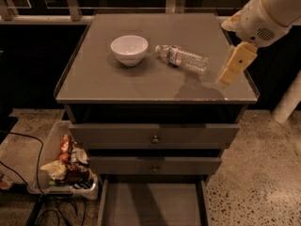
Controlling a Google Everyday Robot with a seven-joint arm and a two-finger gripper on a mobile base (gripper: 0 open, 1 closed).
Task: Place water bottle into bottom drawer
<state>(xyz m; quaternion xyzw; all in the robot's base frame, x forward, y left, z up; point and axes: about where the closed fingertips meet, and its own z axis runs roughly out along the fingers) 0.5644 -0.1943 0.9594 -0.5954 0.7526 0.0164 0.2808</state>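
Note:
The water bottle, clear and ribbed with a red-and-blue label band, lies on its side on the grey cabinet top, right of a white bowl. The gripper hangs from the white arm above the top's right edge, a little to the right of the bottle and apart from it. It holds nothing. The bottom drawer is pulled out below, its flat grey floor bare.
Two shut grey drawers with small round knobs sit above the open one. A clear bin of snack packets and black cables stand on the speckled floor at the left. A rail runs behind the cabinet.

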